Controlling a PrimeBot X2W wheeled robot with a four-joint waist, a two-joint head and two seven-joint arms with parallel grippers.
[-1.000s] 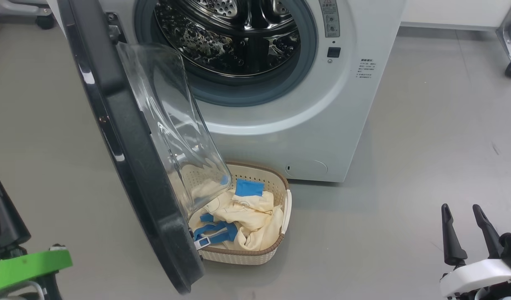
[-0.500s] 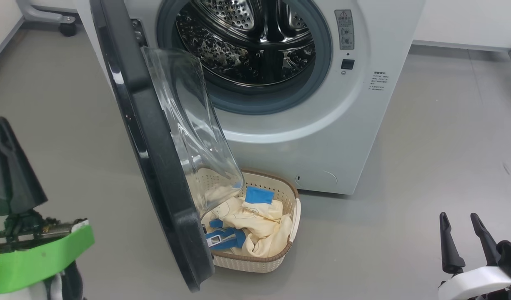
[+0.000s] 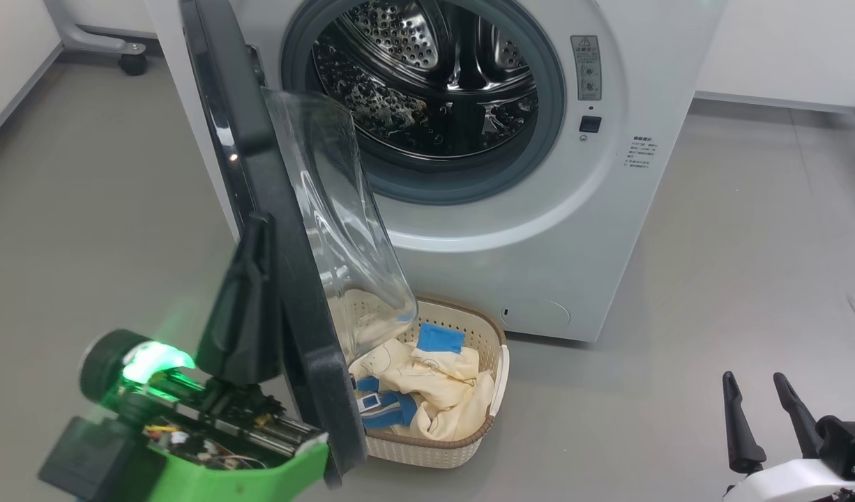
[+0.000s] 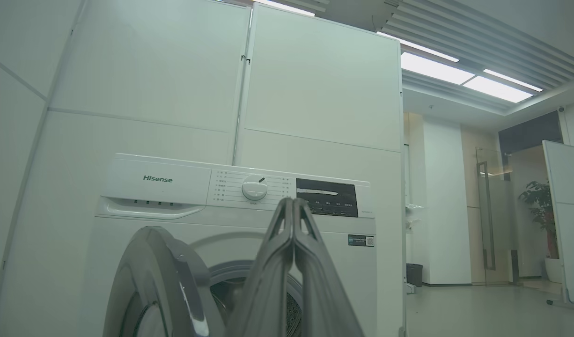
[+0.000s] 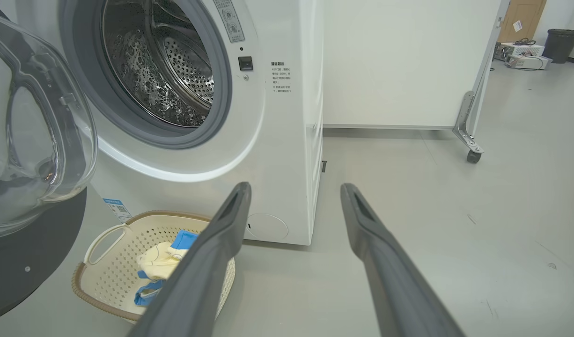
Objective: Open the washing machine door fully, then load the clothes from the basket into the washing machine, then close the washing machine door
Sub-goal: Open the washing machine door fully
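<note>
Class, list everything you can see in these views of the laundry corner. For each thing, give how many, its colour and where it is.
washer: one, white, straight ahead
door: one, black rim with clear glass, swung open on the left, partly over the basket
drum: one, steel, inside the washer
dial: one, white, on the washer's top panel
basket: one, cream with brown rim, on the floor before the washer
clothes: one heap, cream-yellow with blue, in the basket
floor: grey, all around
screen: one, white, on castors, right of the washer
bin: one, dark, far off
plant: one, green, far off
left pincer: dark, shut, by the door's outer face
right pincer: dark, open, low right
</note>
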